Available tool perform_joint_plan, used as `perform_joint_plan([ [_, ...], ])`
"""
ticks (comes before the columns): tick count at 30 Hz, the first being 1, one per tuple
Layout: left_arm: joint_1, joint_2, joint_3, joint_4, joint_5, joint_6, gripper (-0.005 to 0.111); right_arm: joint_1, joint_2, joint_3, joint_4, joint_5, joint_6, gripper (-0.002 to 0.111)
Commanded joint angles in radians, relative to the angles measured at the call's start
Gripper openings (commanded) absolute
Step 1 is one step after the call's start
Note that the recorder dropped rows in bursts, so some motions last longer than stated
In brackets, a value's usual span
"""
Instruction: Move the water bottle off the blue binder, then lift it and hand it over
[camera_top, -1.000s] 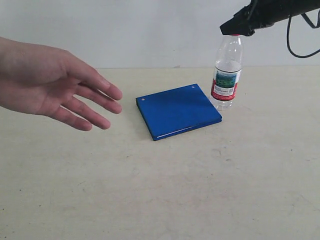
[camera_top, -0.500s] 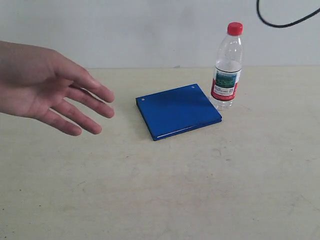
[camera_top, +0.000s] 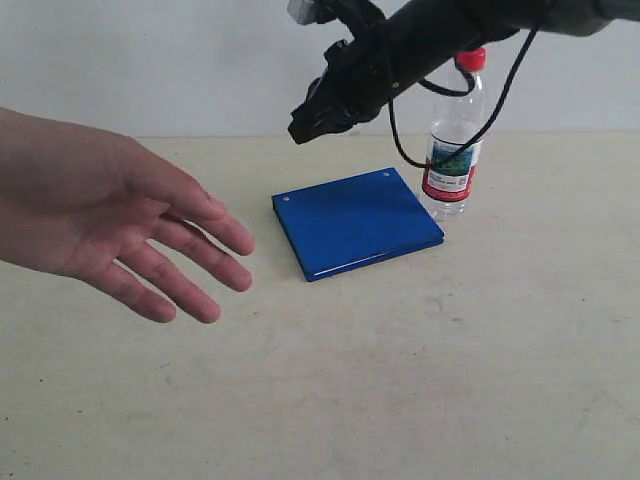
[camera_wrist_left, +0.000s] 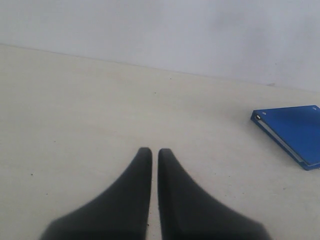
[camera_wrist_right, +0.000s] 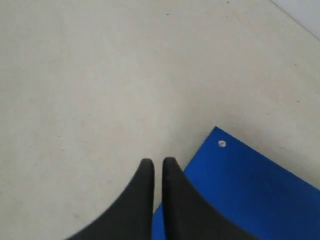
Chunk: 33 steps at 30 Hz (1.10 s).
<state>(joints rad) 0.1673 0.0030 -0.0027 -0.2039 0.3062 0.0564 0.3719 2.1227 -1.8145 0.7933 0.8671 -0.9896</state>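
Observation:
The water bottle (camera_top: 455, 150), clear with a red cap and a red, white and green label, stands upright on the table just right of the blue binder (camera_top: 355, 220). The binder lies flat and bare. My right gripper (camera_top: 300, 130) hangs in the air above the binder's far left corner, shut and empty; its wrist view shows the binder's corner (camera_wrist_right: 260, 190) under its fingertips (camera_wrist_right: 170, 165). My left gripper (camera_wrist_left: 151, 152) is shut with nothing in it, well above bare table, the binder's edge (camera_wrist_left: 295, 132) off to one side. It is out of the exterior view.
A person's open hand (camera_top: 110, 225) reaches in from the left, palm sideways, above the table (camera_top: 400, 370). The right arm and its black cable (camera_top: 450, 40) cross in front of the bottle's upper part. A pale wall stands behind.
The right arm left the bottle's cap, went out of view, then came back over the binder's far left corner with its jaws shut. The hand has come nearer. Bottle and binder stayed put.

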Motion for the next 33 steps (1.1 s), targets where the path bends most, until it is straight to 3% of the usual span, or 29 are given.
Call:
perform_joint_plan([
  [1,0.002,-0.003,0.003,0.002,-0.002,0.003,0.005,0.001,0.088,0.000,0.015,-0.164,0.016,0.000],
  [13,0.002,-0.003,0.003,0.002,-0.002,0.003,0.005,0.001,0.262,-0.006,0.015,-0.615,-0.068,0.000],
  [27,0.002,-0.003,0.003,0.002,-0.002,0.003,0.005,-0.001,0.401,-0.172,0.039,-0.640,-0.028,0.000],
  [33,0.002,-0.003,0.003,0.002,-0.002,0.003,0.005,-0.005,0.413,-0.178,-0.030,-0.560,0.063,0.000],
])
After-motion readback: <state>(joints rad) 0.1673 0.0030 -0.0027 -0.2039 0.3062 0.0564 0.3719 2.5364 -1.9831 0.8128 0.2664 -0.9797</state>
